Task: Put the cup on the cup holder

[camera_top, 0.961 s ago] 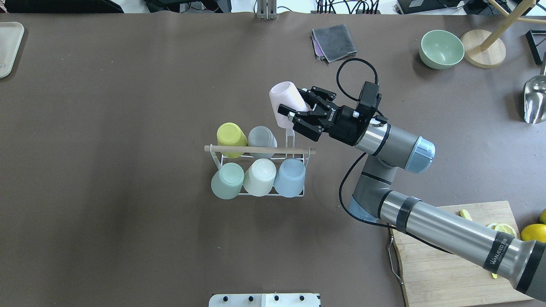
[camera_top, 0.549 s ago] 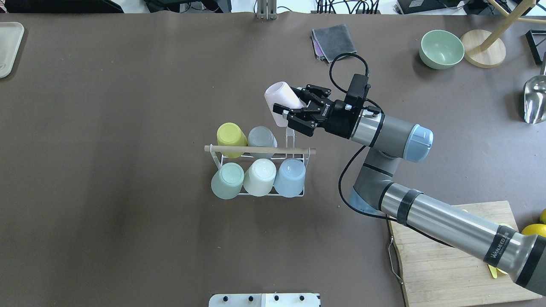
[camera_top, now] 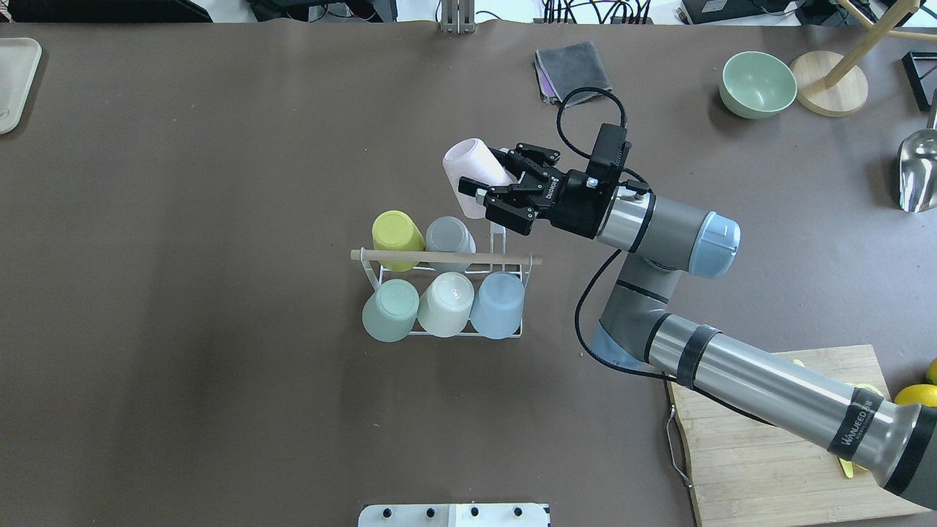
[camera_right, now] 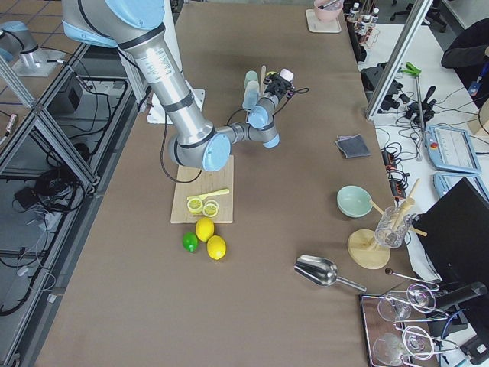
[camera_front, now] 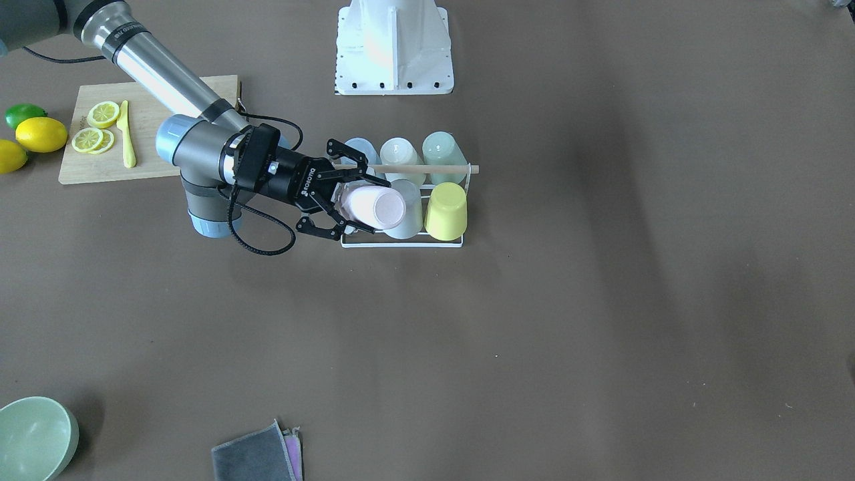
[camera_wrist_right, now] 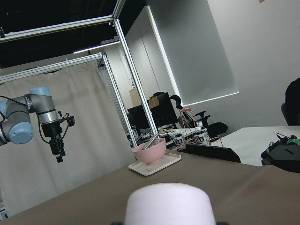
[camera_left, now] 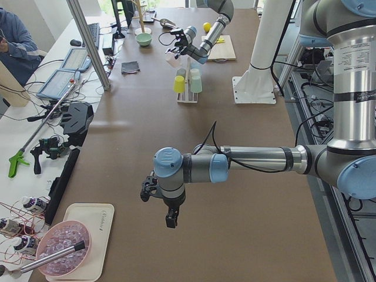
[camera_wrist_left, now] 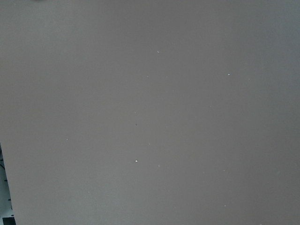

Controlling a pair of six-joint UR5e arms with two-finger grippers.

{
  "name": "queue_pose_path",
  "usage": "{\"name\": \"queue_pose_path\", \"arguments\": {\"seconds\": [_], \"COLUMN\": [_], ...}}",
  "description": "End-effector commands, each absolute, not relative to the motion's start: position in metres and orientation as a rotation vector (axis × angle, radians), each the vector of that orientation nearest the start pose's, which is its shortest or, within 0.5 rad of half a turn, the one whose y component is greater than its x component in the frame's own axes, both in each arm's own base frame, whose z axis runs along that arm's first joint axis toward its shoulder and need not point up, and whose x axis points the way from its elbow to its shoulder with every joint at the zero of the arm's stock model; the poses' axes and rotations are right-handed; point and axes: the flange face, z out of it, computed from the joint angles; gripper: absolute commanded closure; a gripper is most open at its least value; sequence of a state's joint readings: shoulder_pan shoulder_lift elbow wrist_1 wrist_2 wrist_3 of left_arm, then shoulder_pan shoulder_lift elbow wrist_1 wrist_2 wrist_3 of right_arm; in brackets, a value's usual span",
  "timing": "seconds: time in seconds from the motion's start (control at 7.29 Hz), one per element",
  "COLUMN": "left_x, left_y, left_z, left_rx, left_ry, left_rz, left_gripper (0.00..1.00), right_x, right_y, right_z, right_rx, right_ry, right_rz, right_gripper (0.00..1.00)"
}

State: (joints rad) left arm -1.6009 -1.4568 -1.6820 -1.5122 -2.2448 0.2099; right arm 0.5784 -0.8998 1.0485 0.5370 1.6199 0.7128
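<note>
My right gripper (camera_top: 489, 176) is shut on a pale pink cup (camera_top: 468, 172) and holds it tilted in the air, its base pointing away from the wrist. The cup holder (camera_top: 446, 258), a white wire rack with a wooden dowel on top, stands just below it in the overhead view. Yellow (camera_top: 397, 230), grey, green, cream and blue cups hang on it. One prong (camera_top: 498, 236) at its far right stands bare, close under the pink cup. In the front view the gripper (camera_front: 364, 206) and pink cup (camera_front: 374, 206) overlap the rack. My left gripper (camera_left: 157, 200) hangs over bare table far off; I cannot tell its state.
A wooden cutting board (camera_top: 776, 439) with lemon slices lies under the right arm's forearm. A grey cloth (camera_top: 575, 73), a green bowl (camera_top: 758, 84) and a metal scoop (camera_top: 919, 172) lie at the far right. A tray (camera_top: 15, 80) sits at the far left corner.
My right gripper has carried the pink cup a little to the left and slightly farther from the robot in the overhead view. The rack and its cups have not moved.
</note>
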Motion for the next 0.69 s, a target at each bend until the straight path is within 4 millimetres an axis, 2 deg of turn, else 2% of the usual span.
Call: {"name": "queue_pose_path", "arguments": {"seconds": [0.0, 0.41, 0.55], "left_x": [-0.08, -0.081, -0.084], "left_y": [-0.432, -0.432, -0.431], "left_z": [0.669, 0.67, 0.669], "left_rx": [0.022, 0.022, 0.026], "left_ry": [0.75, 0.746, 0.748], "left_rz": [0.143, 0.141, 0.135], "left_gripper": [0.02, 0.02, 0.02], "right_x": [-0.484, -0.487, -0.481], "right_y": [-0.466, -0.456, -0.448], "right_z": [0.297, 0.315, 0.314], "right_rx": [1.471, 1.441, 1.446], "right_ry": [-1.735, -1.73, -1.744], "right_rz": [-0.218, -0.239, -0.241], "right_gripper": [1.0, 1.0, 1.0]}}
